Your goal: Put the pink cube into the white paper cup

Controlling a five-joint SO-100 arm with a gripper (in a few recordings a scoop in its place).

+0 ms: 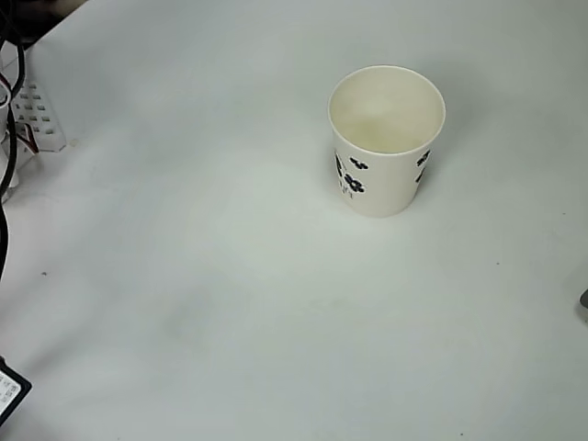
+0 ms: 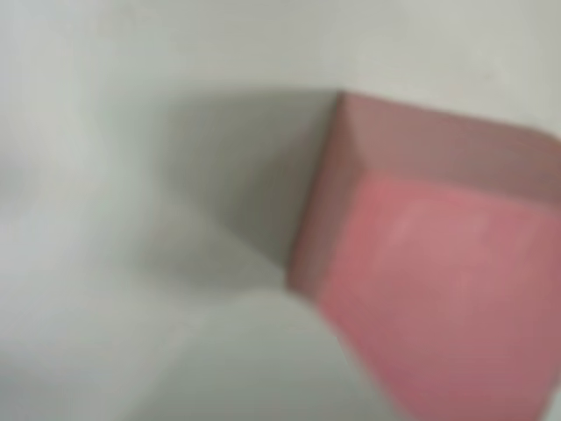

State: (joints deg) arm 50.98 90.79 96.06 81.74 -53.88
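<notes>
Cube: pink cube [image 2: 438, 289] at 4 o'clock in wrist view — looks soft, light; grip opposite flat faces.
Cup: white paper cup [image 1: 387, 138] upright, empty — tips easily.
End effector: state cannot be told.

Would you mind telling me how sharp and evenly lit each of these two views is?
Overhead view: sharp, soft even light, the white paper cup casting only a faint shadow on the table. Wrist view: badly out of focus, the pink cube smeared, with a grey shadow to its left.
</notes>
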